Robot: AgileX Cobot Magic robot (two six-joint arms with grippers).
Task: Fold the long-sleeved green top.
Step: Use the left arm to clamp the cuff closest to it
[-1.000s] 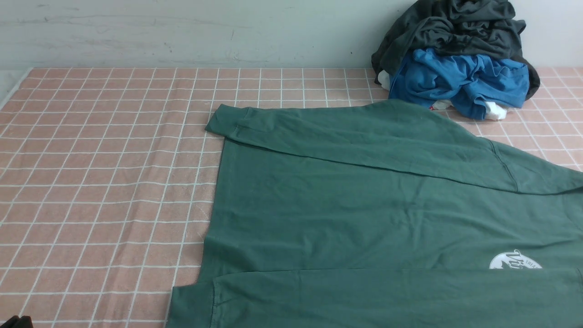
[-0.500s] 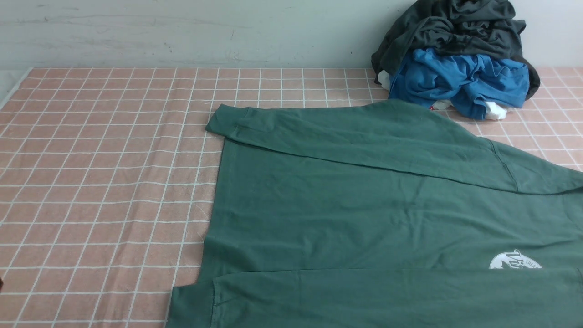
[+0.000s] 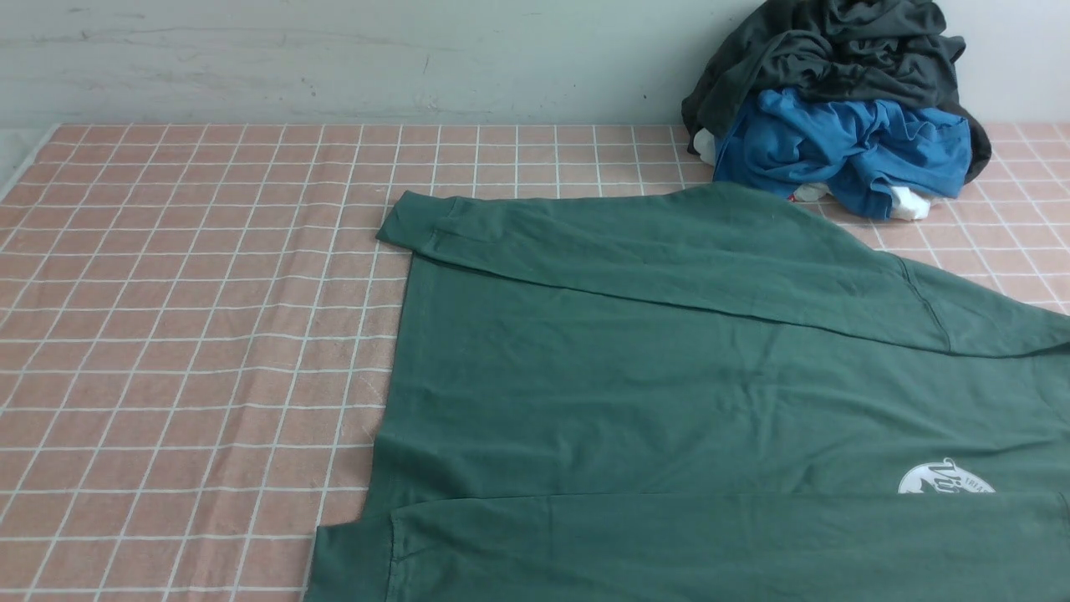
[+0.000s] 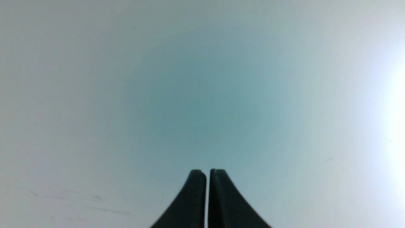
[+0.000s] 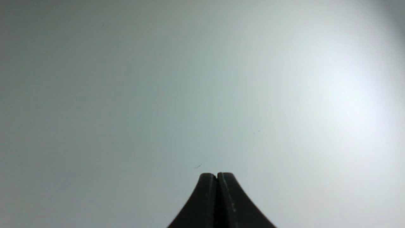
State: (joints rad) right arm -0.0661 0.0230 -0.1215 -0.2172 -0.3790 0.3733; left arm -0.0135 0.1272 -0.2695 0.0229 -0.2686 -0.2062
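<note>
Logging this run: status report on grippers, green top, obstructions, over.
Left gripper shut, empty. Right gripper shut, empty. Green long-sleeved top flat, both sleeves laid across body. Clothes pile close behind it, far right.

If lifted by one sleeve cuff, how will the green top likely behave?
Likely floppy: the green long-sleeved top lies flat with soft creases, so it would drape from a single pinch. Its folded-in sleeve would probably slide off and unfold. Pushed, it may bunch rather than glide, since it rests on a checked cloth.
</note>
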